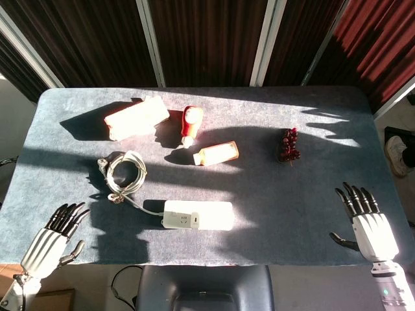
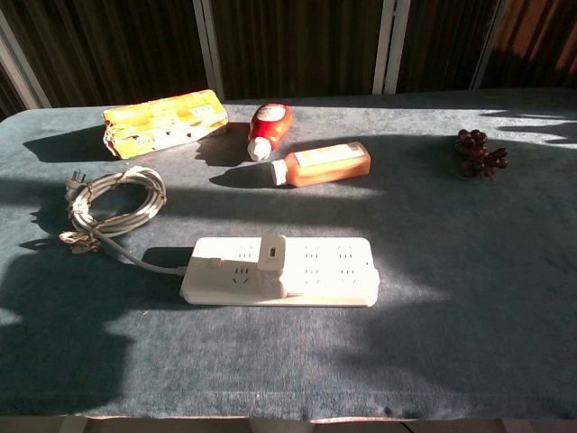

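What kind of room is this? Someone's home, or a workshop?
Probably a test room, not a home: a table under a grey cloth, dark curtains behind it, and odd items laid out, such as a power strip and a bunch of grapes.

The table (image 2: 469,298) wears a blue-grey cloth, striped with sun and dark shadow. The power strip (image 2: 279,271) is plain white, its coiled cable (image 2: 113,203) pale grey-white. The carton (image 2: 162,122) is yellow with white markings — beside it a red bottle (image 2: 269,126) with a white cap, and an amber-orange bottle (image 2: 323,164) with a pale label. The grapes (image 2: 478,153) are dark red. Both the left hand (image 1: 52,236) and the right hand (image 1: 369,223) are white with black fingers.
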Motion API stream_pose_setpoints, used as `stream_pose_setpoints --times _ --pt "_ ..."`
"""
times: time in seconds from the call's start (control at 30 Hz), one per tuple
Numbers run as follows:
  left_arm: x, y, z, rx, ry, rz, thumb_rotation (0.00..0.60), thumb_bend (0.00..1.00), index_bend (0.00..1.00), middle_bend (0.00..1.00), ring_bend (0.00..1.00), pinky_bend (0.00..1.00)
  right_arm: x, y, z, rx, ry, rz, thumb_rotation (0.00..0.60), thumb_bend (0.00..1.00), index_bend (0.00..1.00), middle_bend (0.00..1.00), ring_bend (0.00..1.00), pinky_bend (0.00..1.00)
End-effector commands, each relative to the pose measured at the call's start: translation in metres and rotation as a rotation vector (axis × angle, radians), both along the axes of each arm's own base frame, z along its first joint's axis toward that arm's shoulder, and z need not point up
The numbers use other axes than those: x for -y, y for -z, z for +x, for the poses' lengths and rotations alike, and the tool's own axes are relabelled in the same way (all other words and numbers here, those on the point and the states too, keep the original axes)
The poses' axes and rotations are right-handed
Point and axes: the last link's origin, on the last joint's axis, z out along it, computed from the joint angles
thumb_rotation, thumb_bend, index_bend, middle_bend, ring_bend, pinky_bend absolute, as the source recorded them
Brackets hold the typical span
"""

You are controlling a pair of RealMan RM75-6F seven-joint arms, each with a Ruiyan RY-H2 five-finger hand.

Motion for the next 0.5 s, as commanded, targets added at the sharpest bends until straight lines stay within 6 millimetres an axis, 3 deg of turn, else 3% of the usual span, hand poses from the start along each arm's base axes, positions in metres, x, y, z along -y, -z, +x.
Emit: stream_pose_setpoints --times 0.03,0.27,0.5 --pt "0.002 0.01 0.001 -0.026 -0.012 -0.05 0.6 0.44 0.0 0.0 0.0 0.08 0.0 0.001 0.0 0.002 0.006 0.002 0.6 0.16 0.0 0.0 0.0 0.0" --pt "0.007 0.06 0.03 0.098 0.124 -0.219 0.6 0.43 0.0 0.0 0.0 0.08 -0.001 0.002 0.001 0.002 -0.002 0.002 0.6 0.16 0.0 0.0 0.0 0.0" --pt "-0.007 0.123 0.075 0.132 0.247 -0.261 0.6 0.42 0.0 0.0 0.0 0.08 0.0 0.003 0.001 0.009 0.004 0.0 0.6 0.16 0.0 0.0 0.0 0.0"
